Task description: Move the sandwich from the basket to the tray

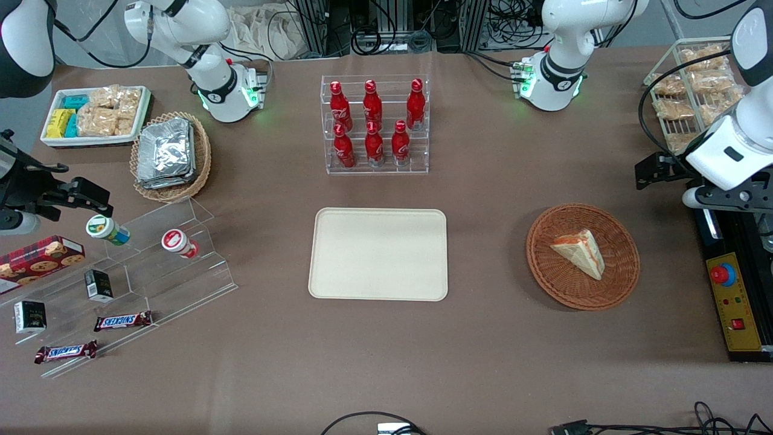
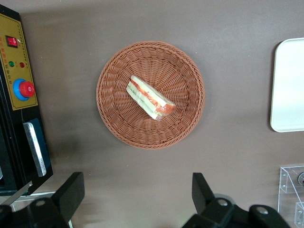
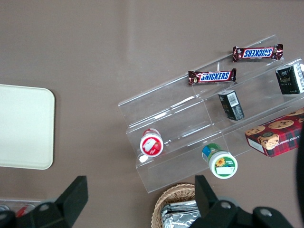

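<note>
Wicker of a reddish-brown weave forms the round, shallow basket (image 1: 583,256), and in its middle lies the sandwich (image 1: 580,251), a triangular wedge of pale bread with orange-red and green layers under clear wrap. Near it on the brown bench (image 1: 483,362) sits the flat cream-beige tray (image 1: 378,254), smooth, rectangular, with rounded corners and bare. The left arm's claw (image 2: 137,194) hangs above the basket's edge, its black fingers (image 2: 71,192) spread wide, gripping nothing
</note>
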